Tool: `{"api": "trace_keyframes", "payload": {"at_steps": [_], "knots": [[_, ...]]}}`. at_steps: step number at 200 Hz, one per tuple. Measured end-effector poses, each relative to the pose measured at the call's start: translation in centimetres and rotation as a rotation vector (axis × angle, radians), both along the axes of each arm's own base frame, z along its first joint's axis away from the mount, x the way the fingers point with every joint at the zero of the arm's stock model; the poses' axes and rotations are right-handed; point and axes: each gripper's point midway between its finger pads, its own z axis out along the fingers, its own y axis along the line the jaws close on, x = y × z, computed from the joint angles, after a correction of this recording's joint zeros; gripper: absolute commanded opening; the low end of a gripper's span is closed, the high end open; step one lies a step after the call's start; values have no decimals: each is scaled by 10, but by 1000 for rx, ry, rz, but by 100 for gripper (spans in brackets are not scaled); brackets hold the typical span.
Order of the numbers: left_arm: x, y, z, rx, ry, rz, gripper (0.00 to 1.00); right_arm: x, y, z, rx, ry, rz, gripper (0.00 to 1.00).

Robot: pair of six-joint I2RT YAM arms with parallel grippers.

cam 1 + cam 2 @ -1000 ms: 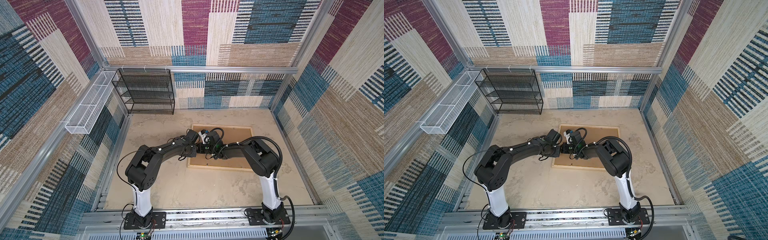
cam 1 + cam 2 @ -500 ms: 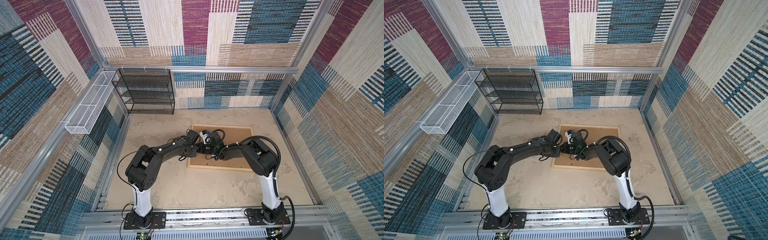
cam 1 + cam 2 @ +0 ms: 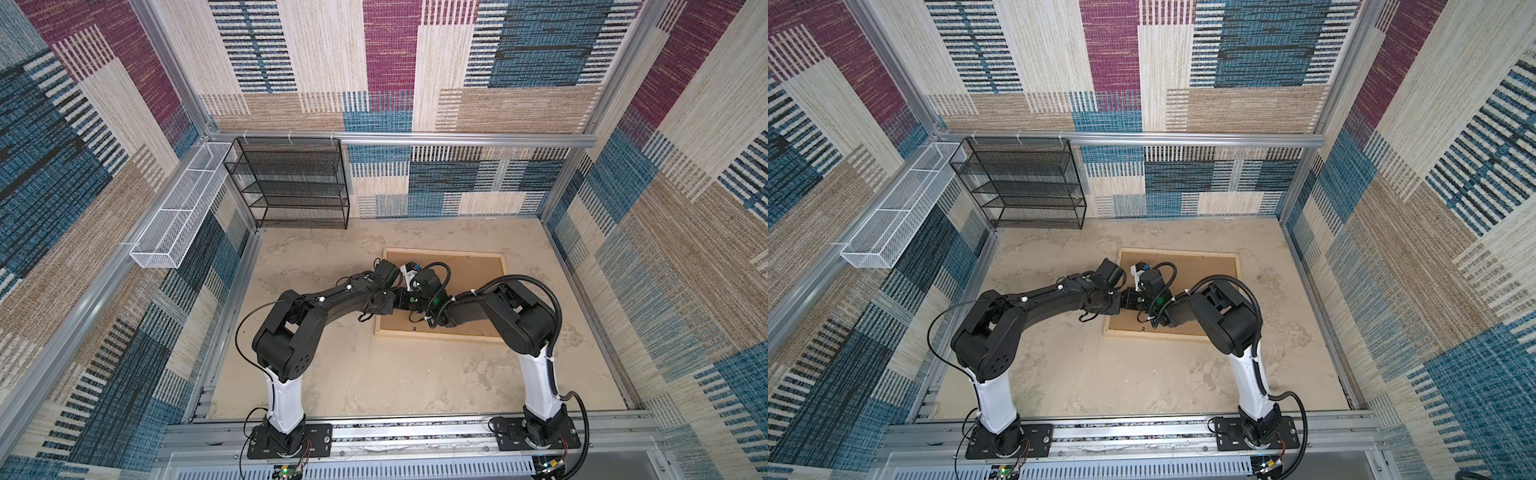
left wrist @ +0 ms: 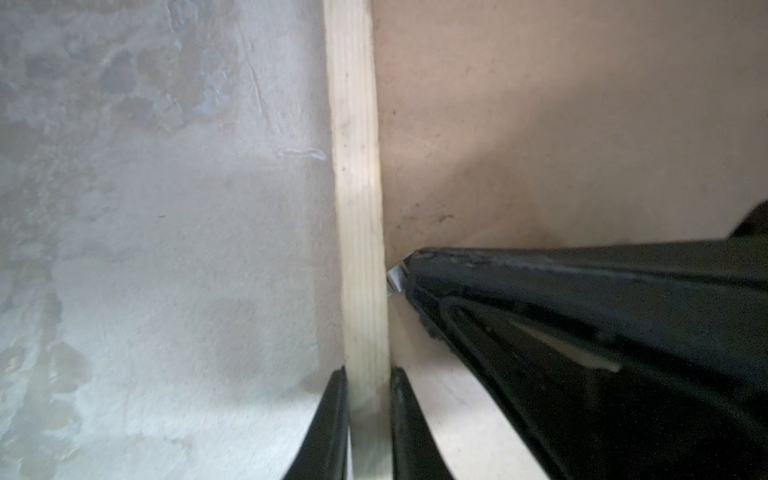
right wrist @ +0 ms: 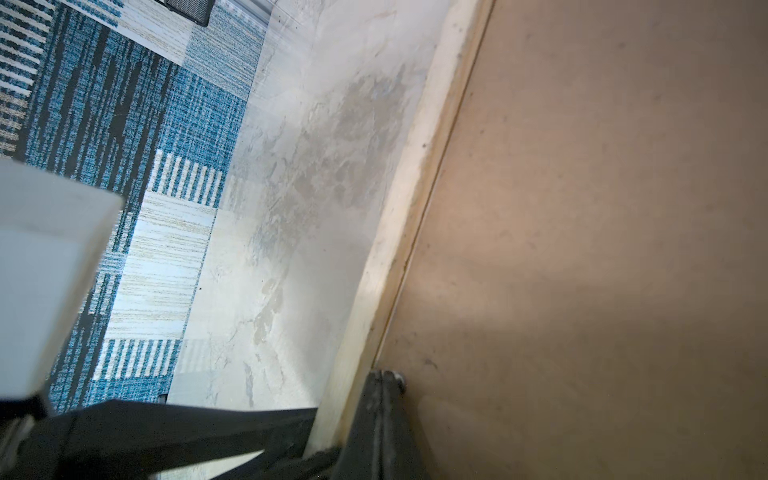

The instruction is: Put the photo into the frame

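Observation:
The frame (image 3: 436, 336) (image 3: 1163, 335) of pale wood strips lies flat on the table, its inside covered by a brown backing board (image 3: 469, 274). The photo is hidden. In the left wrist view my left gripper (image 4: 368, 374) is shut on the frame's left strip (image 4: 357, 208), one finger on each side. My right gripper (image 5: 380, 378) is shut, its tips down on the board right at the strip's inner edge (image 5: 415, 208), touching a small metal tab (image 4: 395, 280). In both top views the two wrists meet over the frame's left side and hide the fingers.
A black wire shelf (image 3: 291, 183) stands at the back left. A white wire basket (image 3: 183, 208) hangs on the left wall. The bare beige table (image 3: 353, 374) lies in front of the frame. Patterned walls close in three sides.

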Motion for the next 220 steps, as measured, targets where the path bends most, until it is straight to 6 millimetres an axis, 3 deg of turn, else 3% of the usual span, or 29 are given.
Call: {"api": "trace_keyframes", "payload": {"at_steps": [70,220], "knots": [[0,1,-1,-6,-1,3,0,-10,-4,0,-7,3,5,0],[0,1,-3,-77,-40,10,0,-6,3,-4,20,49,8,0]]}}
